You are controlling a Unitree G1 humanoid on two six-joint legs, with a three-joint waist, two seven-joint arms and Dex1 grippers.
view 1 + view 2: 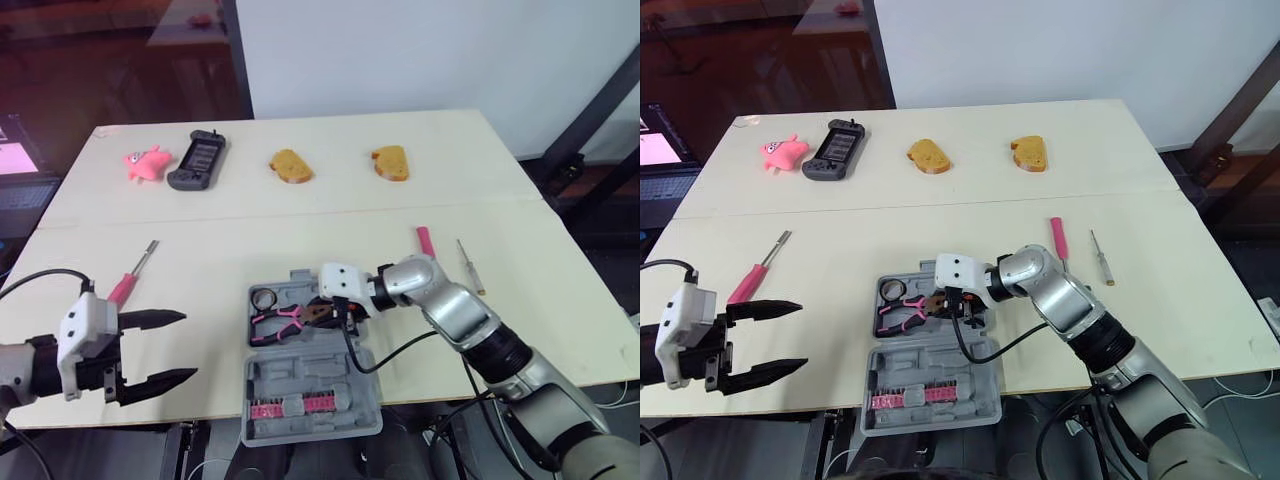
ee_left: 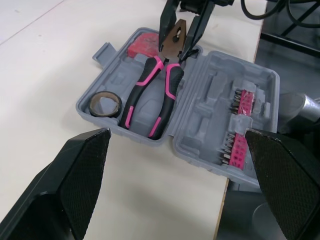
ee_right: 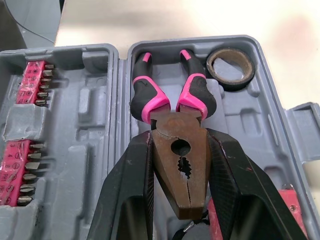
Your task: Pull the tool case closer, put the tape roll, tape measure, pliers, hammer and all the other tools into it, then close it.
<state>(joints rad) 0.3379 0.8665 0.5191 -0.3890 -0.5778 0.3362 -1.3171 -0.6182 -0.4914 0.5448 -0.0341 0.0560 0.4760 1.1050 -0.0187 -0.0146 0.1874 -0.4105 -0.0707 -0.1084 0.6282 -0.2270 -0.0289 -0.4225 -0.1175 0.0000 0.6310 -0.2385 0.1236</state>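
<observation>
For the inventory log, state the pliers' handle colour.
Pink and black on the pliers; right wrist view.

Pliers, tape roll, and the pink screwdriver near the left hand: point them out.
pliers (image 3: 174, 131), right wrist view, where the handles meet the head.
tape roll (image 3: 233, 84), right wrist view, the ring's outer wall.
pink screwdriver (image 1: 123, 287), left eye view, its pink handle.

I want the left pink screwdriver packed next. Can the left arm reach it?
Probably yes. The left gripper is open, and the screwdriver lies on the table just beyond it, with nothing between them.
</observation>
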